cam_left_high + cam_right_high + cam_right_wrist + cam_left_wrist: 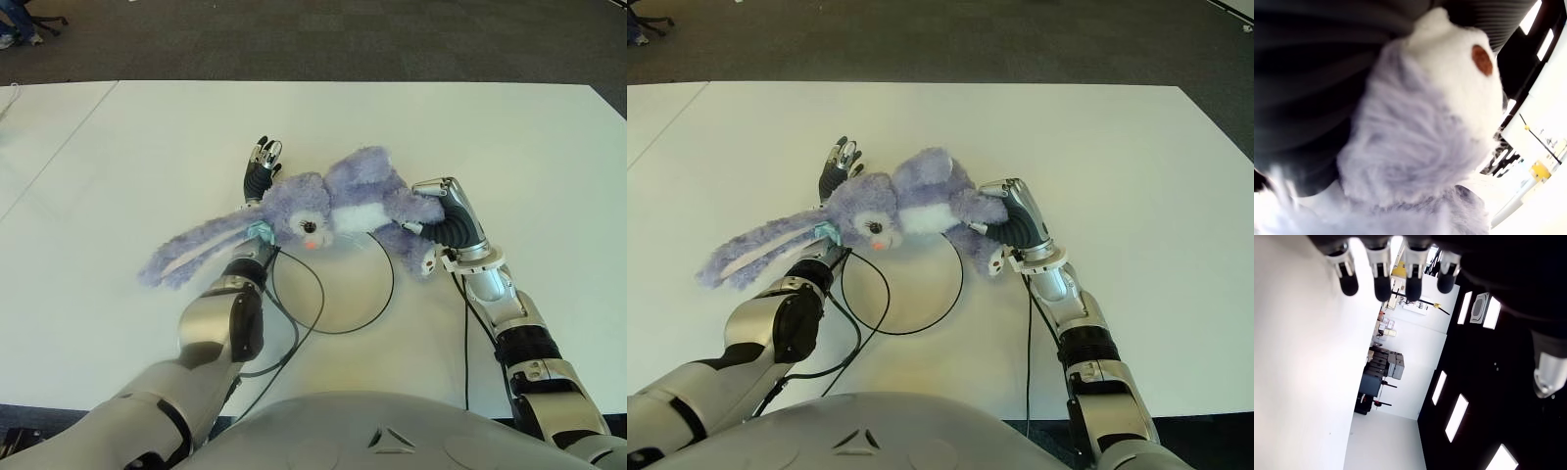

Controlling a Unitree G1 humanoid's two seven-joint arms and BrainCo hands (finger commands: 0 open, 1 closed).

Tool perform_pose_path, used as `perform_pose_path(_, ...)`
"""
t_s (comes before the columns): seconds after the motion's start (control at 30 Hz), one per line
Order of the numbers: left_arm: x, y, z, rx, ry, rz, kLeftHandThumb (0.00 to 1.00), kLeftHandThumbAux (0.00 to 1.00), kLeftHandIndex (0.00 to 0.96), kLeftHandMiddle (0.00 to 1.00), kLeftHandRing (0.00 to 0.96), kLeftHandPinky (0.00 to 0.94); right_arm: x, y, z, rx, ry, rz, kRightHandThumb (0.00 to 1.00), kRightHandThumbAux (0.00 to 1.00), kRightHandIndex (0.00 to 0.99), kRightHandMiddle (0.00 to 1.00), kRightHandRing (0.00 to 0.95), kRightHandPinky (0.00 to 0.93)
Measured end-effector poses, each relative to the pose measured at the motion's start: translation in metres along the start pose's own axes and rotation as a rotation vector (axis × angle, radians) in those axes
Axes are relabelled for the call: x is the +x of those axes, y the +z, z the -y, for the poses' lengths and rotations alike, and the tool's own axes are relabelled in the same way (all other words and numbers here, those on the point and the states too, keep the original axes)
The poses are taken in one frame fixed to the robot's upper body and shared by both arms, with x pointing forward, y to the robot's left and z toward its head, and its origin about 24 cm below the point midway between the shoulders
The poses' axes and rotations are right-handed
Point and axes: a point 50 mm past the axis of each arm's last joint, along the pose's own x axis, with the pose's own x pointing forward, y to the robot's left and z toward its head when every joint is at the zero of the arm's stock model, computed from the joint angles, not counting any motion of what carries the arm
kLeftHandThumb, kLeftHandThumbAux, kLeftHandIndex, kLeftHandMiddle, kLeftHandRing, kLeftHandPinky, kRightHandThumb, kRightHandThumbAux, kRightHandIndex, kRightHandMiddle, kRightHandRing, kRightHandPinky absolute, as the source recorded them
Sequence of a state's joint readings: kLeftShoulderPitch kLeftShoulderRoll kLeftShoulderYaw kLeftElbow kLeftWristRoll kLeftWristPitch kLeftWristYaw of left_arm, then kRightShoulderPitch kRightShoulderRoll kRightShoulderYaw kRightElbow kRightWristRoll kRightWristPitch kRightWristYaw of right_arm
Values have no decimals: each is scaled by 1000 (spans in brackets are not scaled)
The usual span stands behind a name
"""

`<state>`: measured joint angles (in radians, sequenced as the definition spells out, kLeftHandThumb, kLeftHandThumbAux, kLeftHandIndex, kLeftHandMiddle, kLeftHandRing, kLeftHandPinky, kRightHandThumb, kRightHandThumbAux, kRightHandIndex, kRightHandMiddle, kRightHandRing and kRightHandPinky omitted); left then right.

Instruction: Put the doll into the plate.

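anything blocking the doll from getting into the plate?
Nothing visible does. The doll already overlaps the far rim of the plate, whose centre is bare. The right hand is pressed against its legs; the left hand shows behind its head with fingers extended.

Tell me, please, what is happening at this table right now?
The robot is working on a purple bunny doll that lies over the far rim of a clear plate on the white table. Its right hand is closed on the doll's leg. Its left hand shows behind the doll's head, fingers extended and holding nothing. The doll is not yet fully in the plate.
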<state>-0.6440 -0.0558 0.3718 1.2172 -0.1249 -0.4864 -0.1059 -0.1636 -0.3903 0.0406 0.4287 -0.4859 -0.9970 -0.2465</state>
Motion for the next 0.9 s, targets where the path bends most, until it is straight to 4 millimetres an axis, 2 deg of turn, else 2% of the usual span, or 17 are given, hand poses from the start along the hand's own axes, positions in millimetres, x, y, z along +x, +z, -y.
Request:
perform_pose_path(0.53, 0, 0, 0, 0, 0, 0, 0, 488, 0, 96, 92, 77, 6, 1, 4, -13, 12, -4, 341, 790, 781, 884, 889, 870)
perform_pose_path(0.77, 0, 0, 0, -2, 1, 1, 0, 487, 1, 99, 93, 66, 29, 27, 23, -46, -13, 133, 398, 772, 773, 880, 879, 871)
perform_pose_path(0.9, 0, 0, 0, -2, 1, 1, 0, 486, 0, 91, 87, 65, 36, 43, 30, -31, -32, 210, 427, 760, 771, 877, 872, 858)
